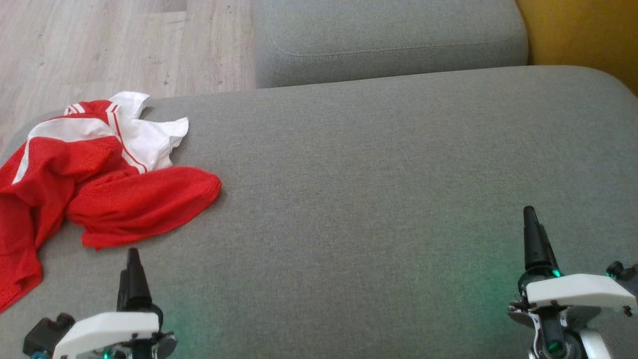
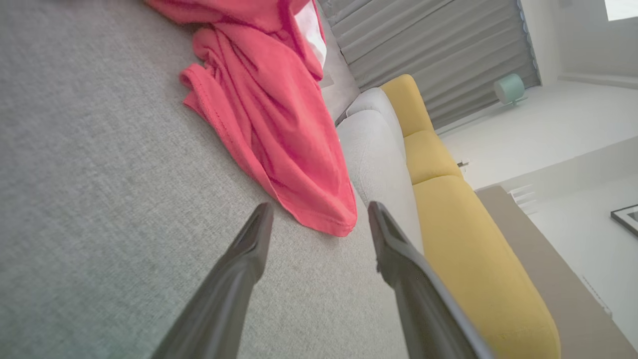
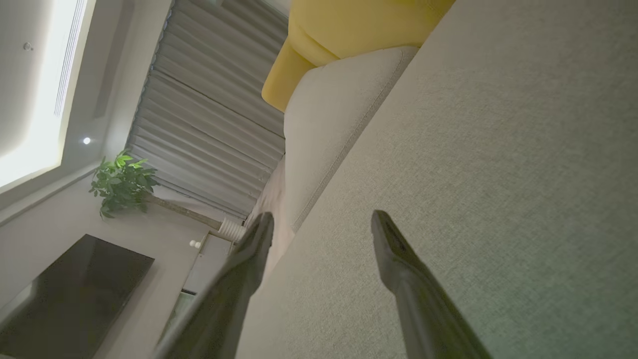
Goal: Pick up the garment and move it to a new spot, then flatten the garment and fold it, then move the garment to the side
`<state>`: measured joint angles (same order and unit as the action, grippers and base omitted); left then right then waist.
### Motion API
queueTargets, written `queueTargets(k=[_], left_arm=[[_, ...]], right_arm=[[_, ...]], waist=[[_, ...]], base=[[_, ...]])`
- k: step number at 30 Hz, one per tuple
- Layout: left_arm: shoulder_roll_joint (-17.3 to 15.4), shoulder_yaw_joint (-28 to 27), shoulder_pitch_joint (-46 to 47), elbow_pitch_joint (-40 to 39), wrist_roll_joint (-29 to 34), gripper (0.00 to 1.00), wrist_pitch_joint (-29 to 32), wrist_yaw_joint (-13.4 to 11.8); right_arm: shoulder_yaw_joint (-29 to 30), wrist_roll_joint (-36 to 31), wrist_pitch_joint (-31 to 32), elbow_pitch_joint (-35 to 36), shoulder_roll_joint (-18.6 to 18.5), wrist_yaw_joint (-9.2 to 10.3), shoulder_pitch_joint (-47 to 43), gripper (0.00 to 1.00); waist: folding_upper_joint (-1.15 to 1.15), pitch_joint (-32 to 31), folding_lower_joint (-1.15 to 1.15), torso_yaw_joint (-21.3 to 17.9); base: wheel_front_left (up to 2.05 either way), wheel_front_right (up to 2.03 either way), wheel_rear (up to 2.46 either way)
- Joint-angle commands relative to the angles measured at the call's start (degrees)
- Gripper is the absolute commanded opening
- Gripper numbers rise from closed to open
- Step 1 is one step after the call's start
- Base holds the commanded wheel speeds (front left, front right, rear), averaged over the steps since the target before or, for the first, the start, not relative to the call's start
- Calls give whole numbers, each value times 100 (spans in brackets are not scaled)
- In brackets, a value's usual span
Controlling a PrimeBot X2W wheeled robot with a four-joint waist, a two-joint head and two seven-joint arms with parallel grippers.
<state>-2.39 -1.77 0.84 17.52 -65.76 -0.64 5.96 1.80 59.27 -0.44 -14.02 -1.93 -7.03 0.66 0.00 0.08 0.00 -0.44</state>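
Observation:
A crumpled red and white garment [image 1: 94, 174] lies at the left end of the grey cushion [image 1: 374, 189], part of it hanging over the left edge. In the left wrist view the same garment [image 2: 269, 109] spreads just beyond the fingertips. My left gripper [image 1: 132, 259] hovers low at the bottom left, just short of the garment's near hem; its fingers [image 2: 249, 249] stand apart with nothing between them. Far to the right my right gripper [image 1: 532, 224] floats above bare cushion, and its fingers [image 3: 394, 249] are spread and hold nothing.
A second grey cushion [image 1: 389, 40] sits behind the main one. Yellow upholstery [image 1: 583, 30] rises at the back right. Wood floor [image 1: 124, 45] lies beyond the cushion's back left. A wide stretch of bare cushion separates the two grippers.

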Motion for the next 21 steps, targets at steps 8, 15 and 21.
queueTargets(k=[8, 15, 21], left_arm=[[-71, 16, 148, -274, 847, 100, -176, -25], [-102, 59, 131, -282, 1429, 100, -294, -25], [-125, 91, 118, -285, 1900, 100, -395, -32]], right_arm=[[-226, -791, -189, 260, -50, -19, 211, 100], [-338, -1365, -307, 296, -54, -22, 227, 100], [-441, -1857, -409, 315, -58, -24, 229, 100]], waist=[[0, -4, 0, -9], [0, -6, 0, -16], [0, -6, 0, -23]], base=[[0, 0, 0], [0, 0, 0], [0, 0, 0]])
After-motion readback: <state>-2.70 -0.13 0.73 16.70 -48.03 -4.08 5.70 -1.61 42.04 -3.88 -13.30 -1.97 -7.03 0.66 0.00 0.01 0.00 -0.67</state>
